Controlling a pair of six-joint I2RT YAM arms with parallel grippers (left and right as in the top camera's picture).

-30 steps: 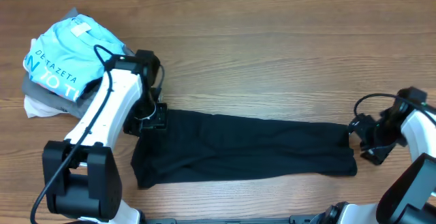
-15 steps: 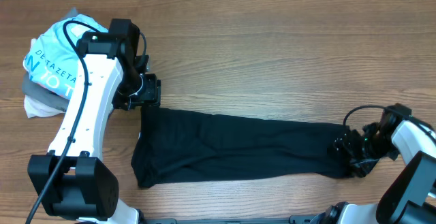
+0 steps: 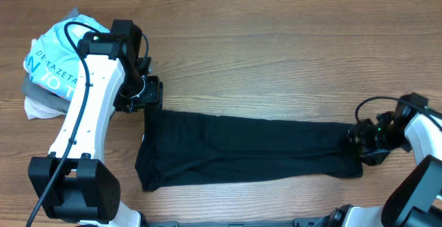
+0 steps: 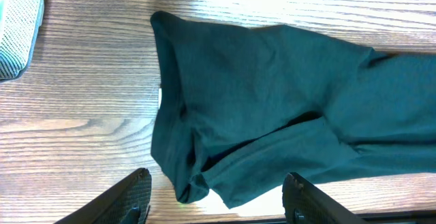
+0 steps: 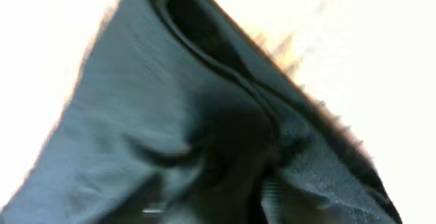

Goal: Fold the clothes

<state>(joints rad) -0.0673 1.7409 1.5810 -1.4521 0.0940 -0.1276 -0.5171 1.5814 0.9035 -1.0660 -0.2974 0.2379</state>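
Looking at overhead: the black T-shirt [image 3: 242, 147] lies flat on the wooden table [image 3: 276, 47] as one long band across the lower middle of the frame. Its wider end is at lower left and its narrow end at right.

Left gripper [image 3: 143, 94] sits at the shirt's upper left corner, with the arm running down the left side of the frame. In the left wrist view the shirt [image 4: 272, 101] fills the centre and right, creased, with a folded flap near bottom centre. Both fingers [image 4: 133, 197] show at the bottom edge, spread wide with nothing pinched between them. The fabric corner lies in the gap beneath them. I can't tell whether they touch cloth.

Right gripper [image 3: 364, 143] is at the shirt's right end, right against the fabric edge. The right wrist view is blurred, just dark cloth [image 5: 170, 115] up close against a washed-out background. No fingers are readable there, so I can't tell if that hand is spread or pinching the shirt.

At upper left of overhead is a light blue shirt [image 3: 59, 54] with darker blue lettering, on top of grey and white garments [image 3: 38, 97]. They're near the left arm and apart from the black one.
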